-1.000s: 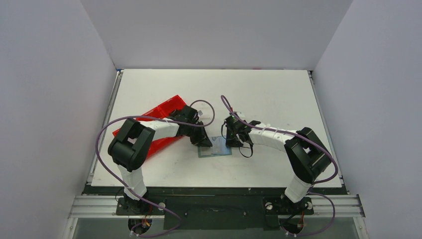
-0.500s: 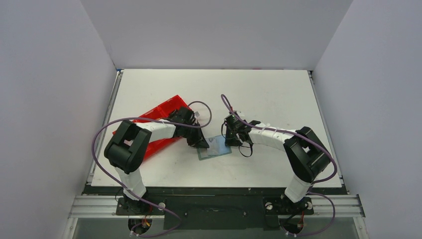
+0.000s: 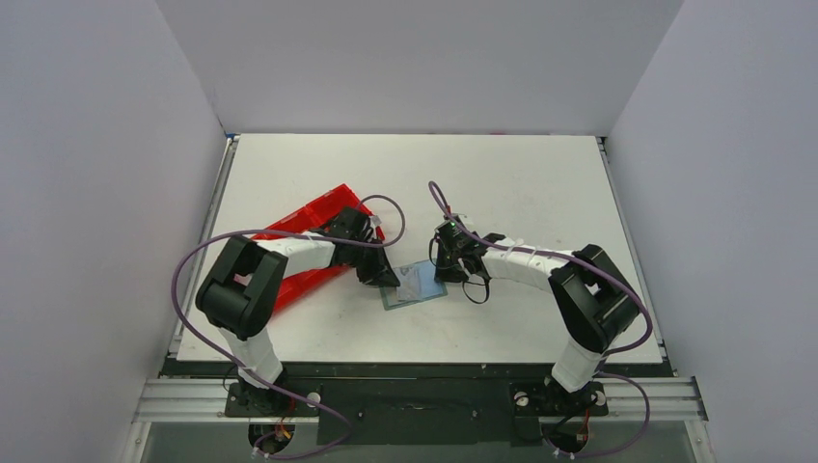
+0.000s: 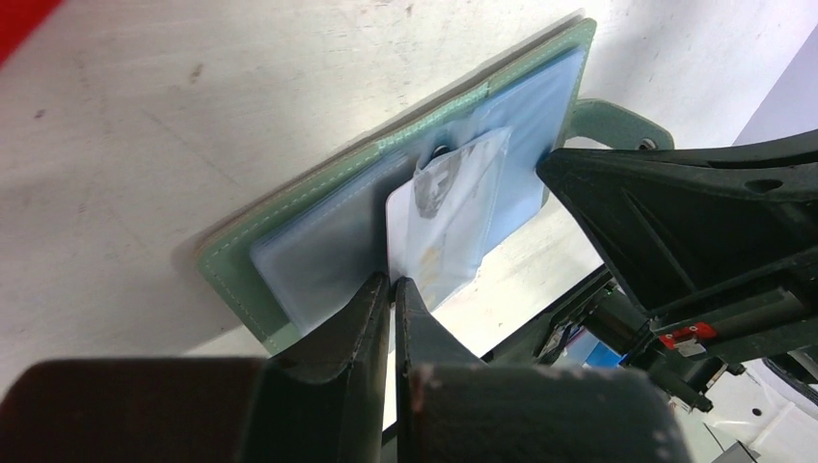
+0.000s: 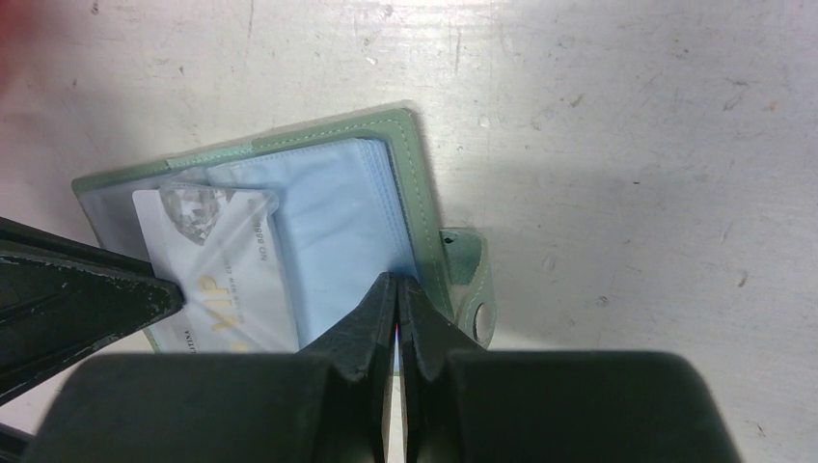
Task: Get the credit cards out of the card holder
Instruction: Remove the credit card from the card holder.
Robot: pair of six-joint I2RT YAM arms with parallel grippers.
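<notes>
The grey-green card holder (image 3: 417,289) lies open on the table between both arms. In the right wrist view it (image 5: 405,145) shows clear bluish sleeves and a tab with a snap (image 5: 473,289). A white credit card (image 4: 453,222) with gold "VIP" lettering (image 5: 217,289) sticks partway out of a sleeve. My left gripper (image 4: 391,285) is shut on the card's edge, and it shows in the top view (image 3: 384,278). My right gripper (image 5: 395,282) is shut with its tips pressed on the sleeves beside the tab, and it also shows in the top view (image 3: 446,273). No other cards show.
A red plastic tray (image 3: 309,227) lies at an angle behind the left arm, close to its forearm. The white table (image 3: 521,183) has dark edges at left and front. Grey walls stand on three sides.
My left gripper has drawn back a little to the left with the card, which has slid further out. The holder has turned slightly. The right gripper has stayed pressed on it.
</notes>
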